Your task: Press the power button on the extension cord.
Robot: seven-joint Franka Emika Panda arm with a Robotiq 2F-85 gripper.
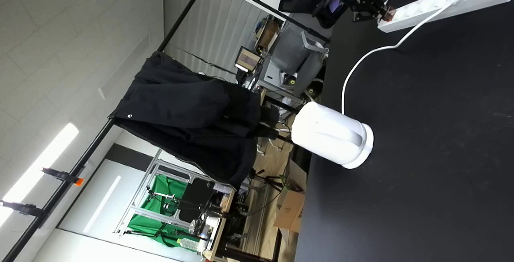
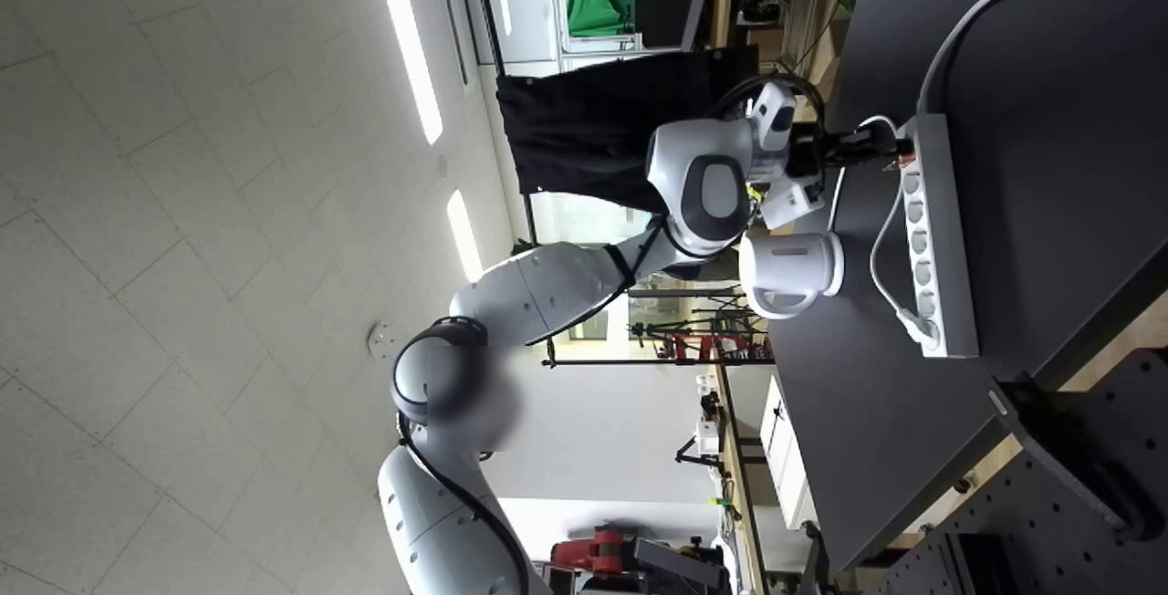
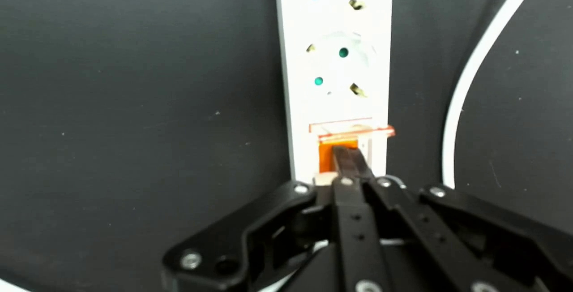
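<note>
The extension cord is a long white bar with a row of sockets. It lies on the dark table in both exterior views (image 1: 482,1) (image 2: 951,257) and runs up the wrist view (image 3: 333,23). Its orange power button (image 3: 325,160) is at the end by my gripper, with a clear reddish flap (image 3: 376,132) standing raised beside it. My gripper (image 3: 349,153) is shut, with nothing between its fingers. Its tips are over the button and hide part of it; I cannot tell whether they touch it. The gripper also shows in both exterior views (image 1: 388,14) (image 2: 903,150).
A white kettle (image 1: 329,133) stands on the table in both exterior views (image 2: 787,262). Its cable (image 1: 373,51) runs to a plug (image 2: 915,328) in the bar's far socket. A thicker white cable (image 2: 976,15) leaves the bar's button end. Table edges (image 2: 1095,330) show.
</note>
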